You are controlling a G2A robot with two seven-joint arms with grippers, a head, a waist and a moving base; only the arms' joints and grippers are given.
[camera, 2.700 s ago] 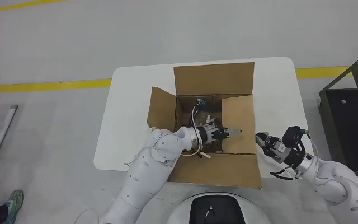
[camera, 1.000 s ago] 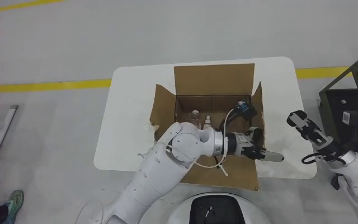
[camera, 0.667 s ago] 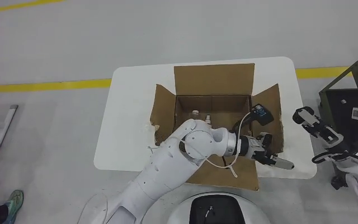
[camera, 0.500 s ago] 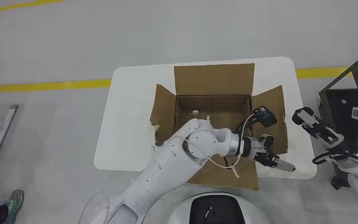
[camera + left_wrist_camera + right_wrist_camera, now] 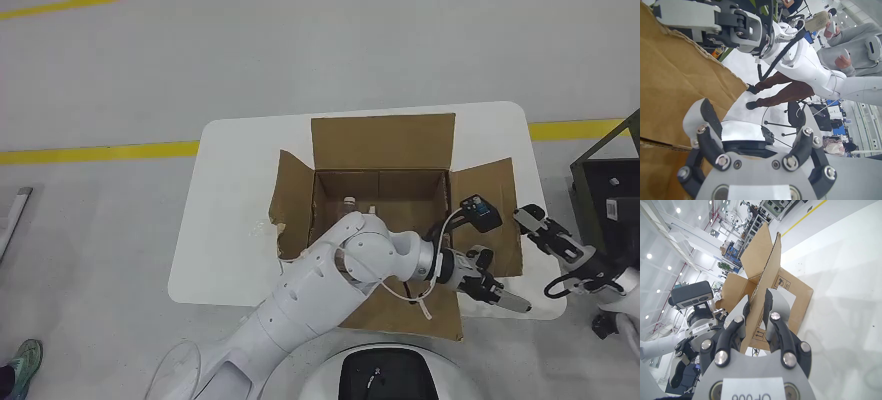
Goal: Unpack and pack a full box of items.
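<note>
The left gripper (image 5: 756,111) has its fingers apart, with nothing between them. From it, the brown box flap (image 5: 677,75) lies at ten o'clock. The right gripper (image 5: 672,24) is at the flap's ragged edge, at eleven o'clock.

Brown cardboard box (image 5: 382,142) sits upright on the white table (image 5: 230,200), its four flaps open.

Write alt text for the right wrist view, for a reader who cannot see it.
The right hand sits astride the edge of a side flap of the open cardboard box, which stands on a white table. The left arm is close beside the box.
</note>
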